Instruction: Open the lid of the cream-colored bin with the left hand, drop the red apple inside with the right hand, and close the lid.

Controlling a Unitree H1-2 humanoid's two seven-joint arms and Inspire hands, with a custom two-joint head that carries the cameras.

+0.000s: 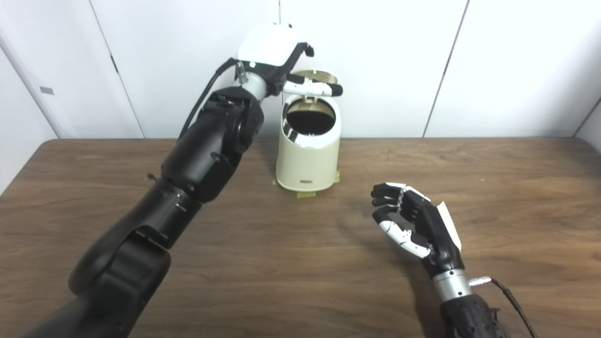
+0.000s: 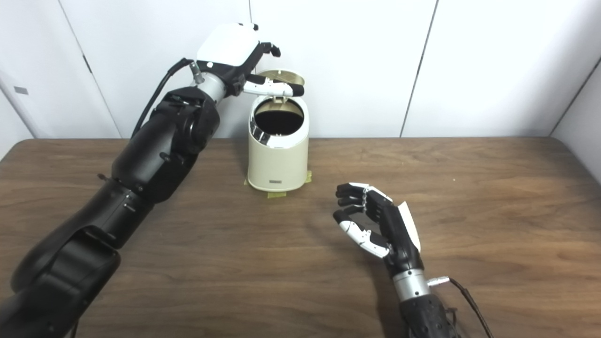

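The cream-colored bin (image 1: 307, 157) is standing at the far edge of the table (image 1: 493, 197), on tape strips (image 1: 306, 194), its lid (image 1: 315, 75) tilting upright behind the dark opening. The left hand (image 1: 281, 58) is hovering above the bin's left rim, a finger reaching to the lid, grasp unclear. The right hand (image 1: 413, 220) is hovering in front-right of the bin, fingers loosely curled, holding nothing. No apple is showing.

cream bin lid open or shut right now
Open. The gold-lined round lid of the cream-colored cylindrical bin stands tipped up behind the dark opening, with the left hand at it.
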